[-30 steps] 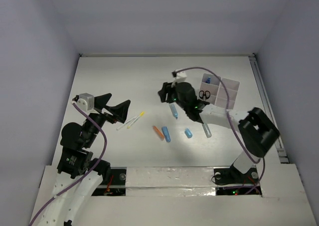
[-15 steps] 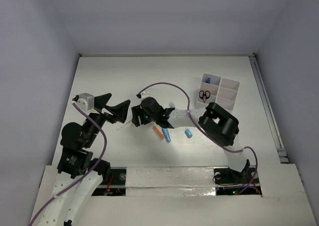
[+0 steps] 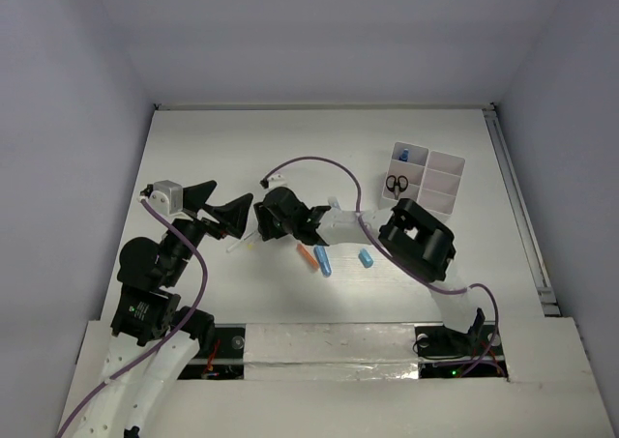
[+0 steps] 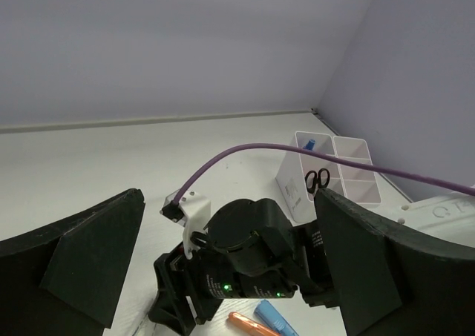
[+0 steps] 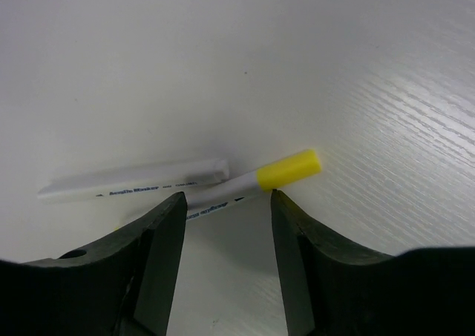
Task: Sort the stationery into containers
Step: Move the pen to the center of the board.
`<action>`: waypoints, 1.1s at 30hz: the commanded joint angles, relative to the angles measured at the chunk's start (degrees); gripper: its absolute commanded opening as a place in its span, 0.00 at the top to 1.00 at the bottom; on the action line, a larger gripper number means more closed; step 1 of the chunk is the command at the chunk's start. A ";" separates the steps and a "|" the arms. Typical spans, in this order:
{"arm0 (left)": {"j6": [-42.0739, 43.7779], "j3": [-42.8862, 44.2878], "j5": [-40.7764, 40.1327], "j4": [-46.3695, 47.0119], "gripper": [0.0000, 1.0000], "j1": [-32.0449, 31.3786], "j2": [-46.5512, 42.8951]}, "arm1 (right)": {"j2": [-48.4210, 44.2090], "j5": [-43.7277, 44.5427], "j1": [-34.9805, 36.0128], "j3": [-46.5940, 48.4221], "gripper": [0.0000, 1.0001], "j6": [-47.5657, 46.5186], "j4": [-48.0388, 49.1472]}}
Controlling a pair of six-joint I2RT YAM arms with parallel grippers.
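Right jaws apart, straddling yellow-tipped pen point(image 5: 256, 180); left jaws wide apart

White table point(image 3: 222, 148), pens point(image 5: 286, 170), markers point(image 3: 322, 261), divided box point(image 3: 446, 160)

You saw a white table point(image 5: 386, 91) with faint wood grain and a soft shine. The yellow-capped pen point(image 5: 256, 181) looked like smooth plastic, the black fingers point(image 5: 157, 256) dull.

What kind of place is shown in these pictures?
Probably a robot test cell in a laboratory: a white table enclosed by plain walls, a left arm and right arm bolted at its near edge, a loose blue marker, and a divided white box.
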 commanded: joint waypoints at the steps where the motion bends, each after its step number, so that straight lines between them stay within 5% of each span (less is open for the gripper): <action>1: 0.16 1.90 -0.04 2.26 0.01 0.26 -0.45 | 1.85 3.95 0.60 3.45 0.47 -2.35 -6.60; 9: 0.24 1.90 -0.13 2.35 0.01 0.26 -0.62 | 4.57 6.68 0.60 8.29 0.49 -6.40 -15.04; 22: 0.33 1.90 -0.22 2.26 0.01 0.26 -0.71 | -1.49 6.07 -0.45 1.26 0.58 -10.70 -16.19; 33: 0.24 1.81 0.04 2.35 0.01 0.26 -0.80 | -2.02 2.91 -2.82 0.64 0.46 -9.56 -16.37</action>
